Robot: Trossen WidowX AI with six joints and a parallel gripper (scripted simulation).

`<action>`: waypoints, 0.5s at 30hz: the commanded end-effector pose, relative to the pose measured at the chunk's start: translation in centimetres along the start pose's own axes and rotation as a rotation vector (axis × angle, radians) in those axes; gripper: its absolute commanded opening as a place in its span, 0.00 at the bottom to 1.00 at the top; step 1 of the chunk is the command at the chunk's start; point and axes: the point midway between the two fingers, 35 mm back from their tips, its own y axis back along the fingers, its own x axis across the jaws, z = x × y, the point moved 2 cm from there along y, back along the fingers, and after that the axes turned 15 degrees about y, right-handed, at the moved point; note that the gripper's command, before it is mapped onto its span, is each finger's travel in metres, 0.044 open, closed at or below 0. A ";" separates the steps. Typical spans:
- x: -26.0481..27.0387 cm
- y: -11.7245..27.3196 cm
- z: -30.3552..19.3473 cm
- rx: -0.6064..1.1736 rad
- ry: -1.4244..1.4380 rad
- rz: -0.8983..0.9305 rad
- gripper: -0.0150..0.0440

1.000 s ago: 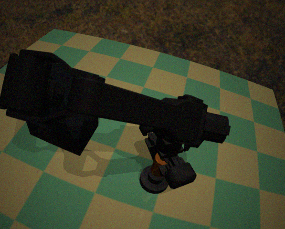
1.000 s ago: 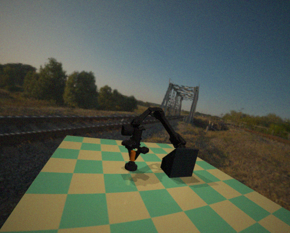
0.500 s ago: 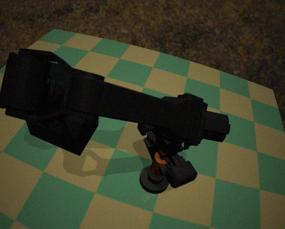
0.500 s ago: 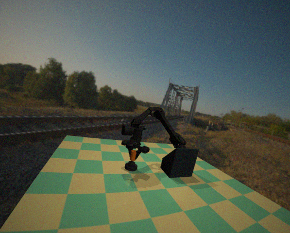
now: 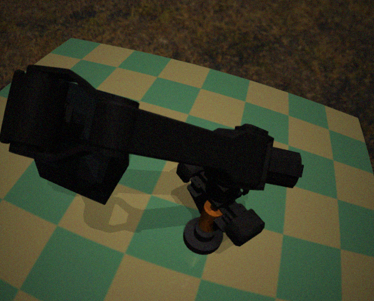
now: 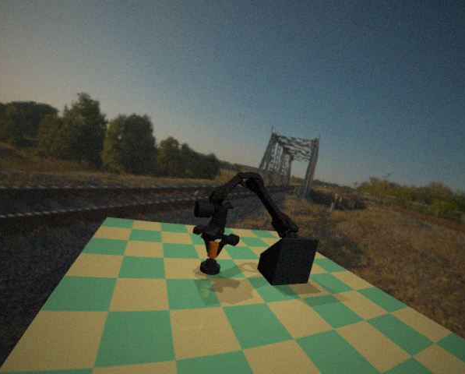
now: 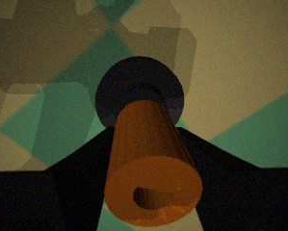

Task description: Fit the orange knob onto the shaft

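The orange knob is a ribbed cylinder, about upright, with its D-shaped hole showing at the top end in the wrist view. My gripper is shut on the knob, with one finger on each side. The dark round pedestal stands directly below the knob. The knob's lower end is at or just above the pedestal's raised middle; whether they touch cannot be told. The shaft is hidden, and so is how its flat side lies.
The green and tan checkered table top lies under everything. The arm's dark block-shaped base stands to the left in the top view and to the right in the exterior view. Arm shadows fall near the pedestal.
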 end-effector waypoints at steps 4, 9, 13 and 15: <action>0.2 0.0 0.0 -0.001 0.008 -0.001 0.25; 0.1 0.1 -0.1 -0.001 0.008 -0.001 0.25; 0.1 -0.1 -0.1 -0.001 0.008 -0.001 0.25; 0.1 -0.1 -0.1 -0.001 0.008 -0.001 0.25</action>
